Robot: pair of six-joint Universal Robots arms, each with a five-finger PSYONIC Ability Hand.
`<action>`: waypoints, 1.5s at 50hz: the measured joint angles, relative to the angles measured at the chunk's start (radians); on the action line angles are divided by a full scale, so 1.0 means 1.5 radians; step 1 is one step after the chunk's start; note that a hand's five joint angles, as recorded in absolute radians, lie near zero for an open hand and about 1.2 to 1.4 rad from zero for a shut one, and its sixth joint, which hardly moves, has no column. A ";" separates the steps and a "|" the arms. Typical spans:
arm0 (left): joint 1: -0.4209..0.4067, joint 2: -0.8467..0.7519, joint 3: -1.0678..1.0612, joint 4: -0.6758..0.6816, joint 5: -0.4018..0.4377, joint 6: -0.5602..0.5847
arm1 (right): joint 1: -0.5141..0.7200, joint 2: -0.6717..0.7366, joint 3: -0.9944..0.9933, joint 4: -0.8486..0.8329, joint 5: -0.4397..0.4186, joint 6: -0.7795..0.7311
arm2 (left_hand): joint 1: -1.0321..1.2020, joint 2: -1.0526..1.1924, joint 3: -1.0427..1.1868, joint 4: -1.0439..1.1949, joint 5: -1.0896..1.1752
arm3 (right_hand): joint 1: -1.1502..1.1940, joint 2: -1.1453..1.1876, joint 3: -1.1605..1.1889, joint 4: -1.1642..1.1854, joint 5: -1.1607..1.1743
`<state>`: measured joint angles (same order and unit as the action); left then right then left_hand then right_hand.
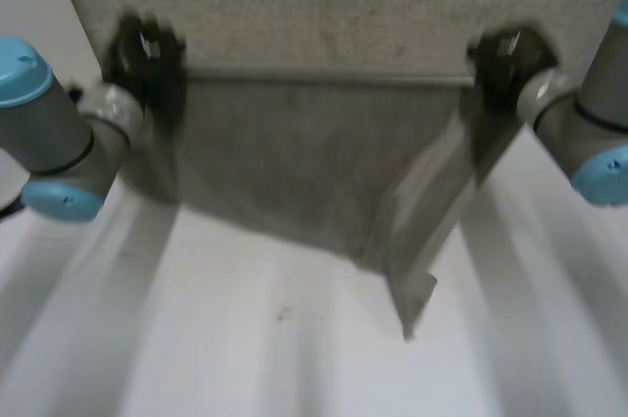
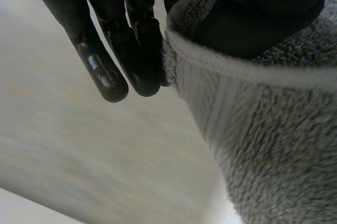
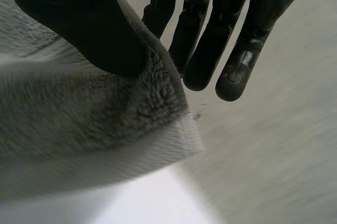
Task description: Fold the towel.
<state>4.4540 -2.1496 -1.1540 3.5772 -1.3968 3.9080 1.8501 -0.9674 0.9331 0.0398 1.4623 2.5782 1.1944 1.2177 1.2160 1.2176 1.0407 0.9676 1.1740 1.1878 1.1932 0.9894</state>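
Starting from the left side of the head view, the left arm (image 1: pixel 61 147) is seen reaching in over the white table (image 1: pixel 245 358), and the left hand (image 1: pixel 145 52) is placed at the left end of a raised edge of the grey towel (image 1: pixel 324 5). In the left wrist view the cloth (image 2: pixel 274 139) is pinched at its hemmed edge: the thumb (image 2: pixel 263 8) is pressed on the one face, while the straight fingers (image 2: pixel 100 66) are laid close together on the other side.

Between the two hands the towel is stretched in a straight line. All of it is hung down from that line toward the table on the near side. One loose corner (image 1: pixel 412 304) is dropped lower than the rest, nearer to the right side.

At the right, the right hand (image 1: pixel 505 59) at the end of the right arm (image 1: pixel 589 132) is closed on the other end of the same edge. In the right wrist view a corner of the towel (image 3: pixel 79 124) is clamped between the thumb (image 3: pixel 79 18) and the straight fingers (image 3: pixel 237 66), which are kept together behind the cloth.
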 measured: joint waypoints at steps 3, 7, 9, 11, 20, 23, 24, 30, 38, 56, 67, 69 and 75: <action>-0.005 0.010 0.008 0.122 0.000 -0.028 | 0.005 -0.033 -0.001 -0.123 0.027 0.023 | 0.000 0.000 0.000 0.000 0.000 | 0.000 0.000 0.000 0.000 0.000; -0.012 0.045 0.006 0.292 -0.009 -0.090 | 0.013 -0.109 0.045 -0.321 0.059 0.040 | 0.000 0.000 0.000 0.000 0.000 | 0.000 0.000 0.000 0.000 0.000; -0.014 0.064 -0.001 0.326 -0.017 -0.122 | 0.016 -0.149 0.081 -0.395 0.068 0.041 | 0.003 0.000 0.000 0.000 0.000 | 0.000 0.000 0.000 0.000 0.001; -0.013 0.074 -0.012 0.320 -0.021 -0.137 | 0.017 -0.167 0.102 -0.409 0.066 0.040 | 0.003 0.000 0.000 0.000 0.000 | 0.000 0.000 0.000 0.000 0.002; -0.003 0.094 -0.119 0.201 -0.002 -0.153 | 0.019 -0.193 0.199 -0.257 0.014 0.032 | 0.003 0.000 0.000 0.000 0.000 | 0.000 0.000 0.000 0.000 0.003; 0.004 0.101 -0.192 0.154 0.031 -0.147 | 0.015 -0.187 0.245 -0.182 0.003 0.029 | 0.003 0.000 0.000 0.000 0.000 | 0.000 0.000 0.000 0.000 0.003; 0.006 0.102 -0.203 0.148 0.036 -0.145 | 0.015 -0.187 0.252 -0.173 0.002 0.028 | 0.003 0.000 0.000 0.000 0.000 | 0.000 0.000 0.000 0.000 0.003; 0.022 0.097 -0.329 0.076 0.090 -0.103 | 0.012 -0.141 0.336 -0.065 -0.002 -0.009 | 0.003 0.000 0.000 0.000 0.000 | 0.000 0.000 0.000 0.000 0.003; 0.045 0.055 -0.394 -0.014 0.099 0.037 | 0.010 -0.075 0.406 0.001 -0.006 -0.075 | 0.003 0.000 0.000 0.000 0.000 | 0.000 0.000 0.000 0.000 0.004; 0.072 0.042 -0.391 -0.052 0.066 0.102 | -0.031 -0.133 0.499 -0.029 -0.067 -0.073 | -0.334 -0.353 -0.352 -0.353 -0.351 | 0.000 0.000 0.000 0.000 0.004; 0.081 0.057 -0.418 -0.053 0.033 0.103 | -0.045 -0.146 0.514 -0.037 -0.070 -0.074 | -0.063 -0.071 -0.070 -0.074 -0.074 | 0.000 0.000 0.000 0.000 0.004; 0.082 0.065 -0.427 -0.053 0.033 0.103 | -0.045 -0.147 0.515 -0.037 -0.070 -0.074 | -0.040 -0.040 -0.040 -0.043 -0.045 | 0.000 0.000 0.000 0.000 0.004; 0.083 0.109 -0.465 -0.072 0.033 0.105 | -0.046 -0.160 0.518 -0.025 -0.067 -0.081 | -0.025 -0.009 -0.009 -0.009 -0.017 | 0.000 0.000 0.000 0.000 0.004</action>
<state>4.5790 -1.9863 -1.8520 3.4686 -1.3479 4.0655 1.7811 -1.2078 1.7096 0.0017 1.3622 2.4572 1.1562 1.2042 1.2024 1.2041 1.0159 0.9676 1.1740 1.1878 1.1932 0.9949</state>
